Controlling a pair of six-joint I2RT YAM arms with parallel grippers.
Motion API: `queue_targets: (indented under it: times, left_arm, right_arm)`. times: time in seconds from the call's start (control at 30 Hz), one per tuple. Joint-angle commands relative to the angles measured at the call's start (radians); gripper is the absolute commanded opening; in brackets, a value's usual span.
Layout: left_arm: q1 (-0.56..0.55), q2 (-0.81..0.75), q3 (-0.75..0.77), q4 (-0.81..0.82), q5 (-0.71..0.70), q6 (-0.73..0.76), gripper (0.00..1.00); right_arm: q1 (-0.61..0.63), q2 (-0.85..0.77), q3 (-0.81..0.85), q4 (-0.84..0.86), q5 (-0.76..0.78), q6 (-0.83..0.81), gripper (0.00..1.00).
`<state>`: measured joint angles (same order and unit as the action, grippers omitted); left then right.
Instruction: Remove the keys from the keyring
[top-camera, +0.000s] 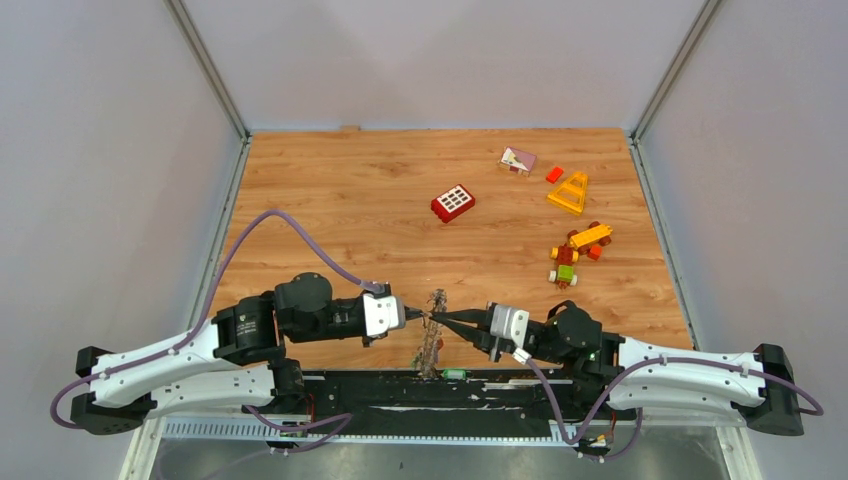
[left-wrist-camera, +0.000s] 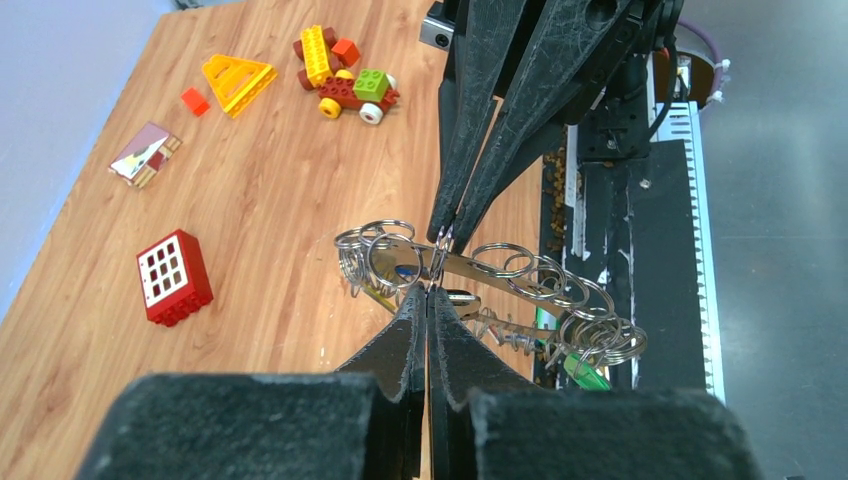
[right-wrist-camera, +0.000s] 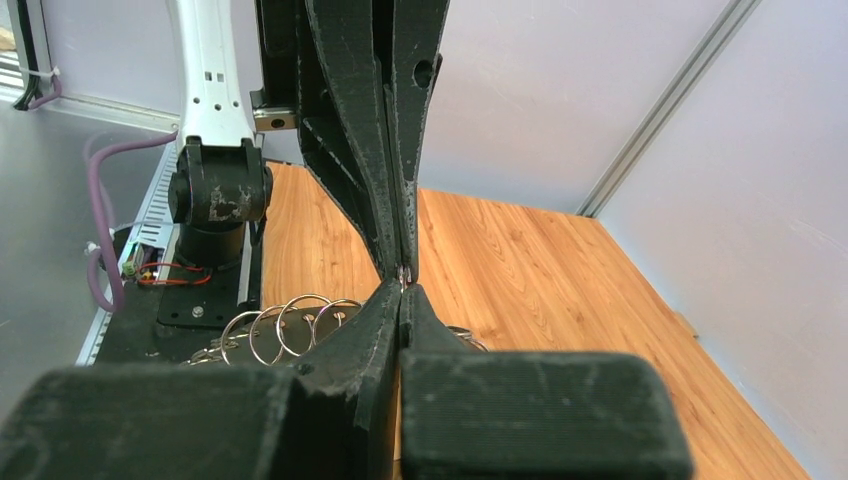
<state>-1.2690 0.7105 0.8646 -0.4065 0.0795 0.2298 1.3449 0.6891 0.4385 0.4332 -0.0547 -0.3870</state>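
Pinched narrow on the keyring (left-wrist-camera: 480, 268) from opposite sides by left gripper (left-wrist-camera: 428, 292) and right gripper (left-wrist-camera: 447, 232) — tips nearly touching, with keys (top-camera: 430, 350) dangling over the counter (top-camera: 340, 200).

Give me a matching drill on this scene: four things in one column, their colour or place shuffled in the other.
Column A
1 keyring
2 grid-faced brick
3 triangular piece
4 toy car

Column B
a yellow, far right
b red, mid-table
c pinched between left gripper and right gripper
d multicoloured, on wheels

Pairs: 1-c, 2-b, 3-a, 4-d
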Motion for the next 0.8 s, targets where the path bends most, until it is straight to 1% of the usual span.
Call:
queue_targets:
  times: [0.0,0.5,0.77]
  left_arm:
    - [-0.001,0.016,-0.005,0.013,0.024,-0.010,0.00]
    - [-0.001,0.038,-0.010,0.053,0.065,-0.014,0.00]
    - [-0.001,-0.001,-0.036,0.119,0.084,-0.021,0.00]
  right_arm:
    - [0.001,-0.023,0.017,0.208,-0.021,0.001,0.00]
    - [0.000,0.014,0.012,0.281,-0.019,-0.018,0.00]
    - [0.001,0.034,-0.016,0.365,0.006,0.000,0.00]
